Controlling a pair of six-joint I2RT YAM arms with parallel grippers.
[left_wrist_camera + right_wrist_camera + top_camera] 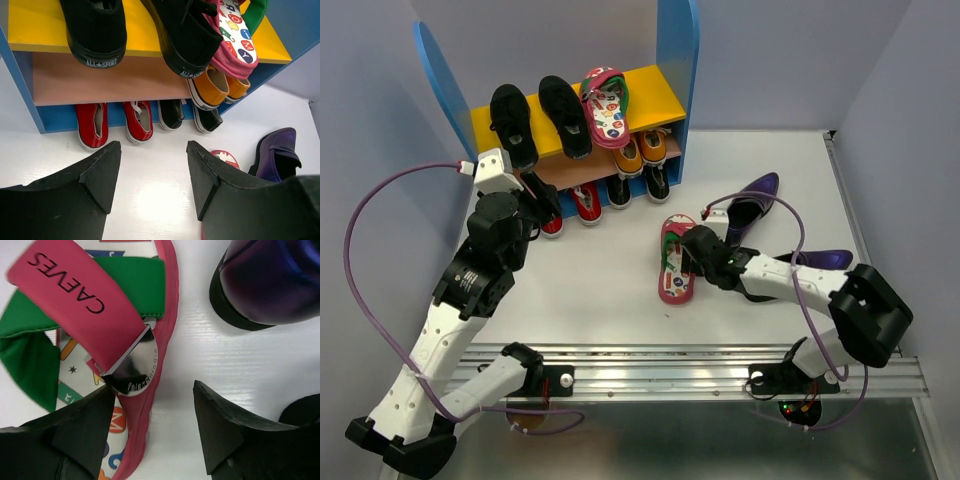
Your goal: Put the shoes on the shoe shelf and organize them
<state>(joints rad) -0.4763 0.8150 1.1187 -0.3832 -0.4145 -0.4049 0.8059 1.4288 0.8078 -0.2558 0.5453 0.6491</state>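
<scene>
Shoe shelf (677, 40) with yellow board (660, 95) bare at its right end, pink flip-flop (75, 285) flat under your right gripper (152, 390), spread wide, left gripper (154, 150) too

Shoe shelf (678, 60): blue side panels, yellow top board, brownish lower board. It stands at the far left of the desk (590, 300).

Top board: two black sneakers (565, 115) side by side, soles down, near ends overhanging the front edge. A pink flip-flop (605, 107) sits just beside them, sole down, spotted insole showing.

Lower board: orange pair (629, 156) at the right end. Beneath it, on the desk, a red pair (586, 203), then a black pair (658, 183) with white soles.

Second flip-flop (677, 258) lies flat on the open desk, pink and green straps up. A purple loafer (755, 200) lies near it. The second loafer (820, 260) is partly hidden.
</scene>
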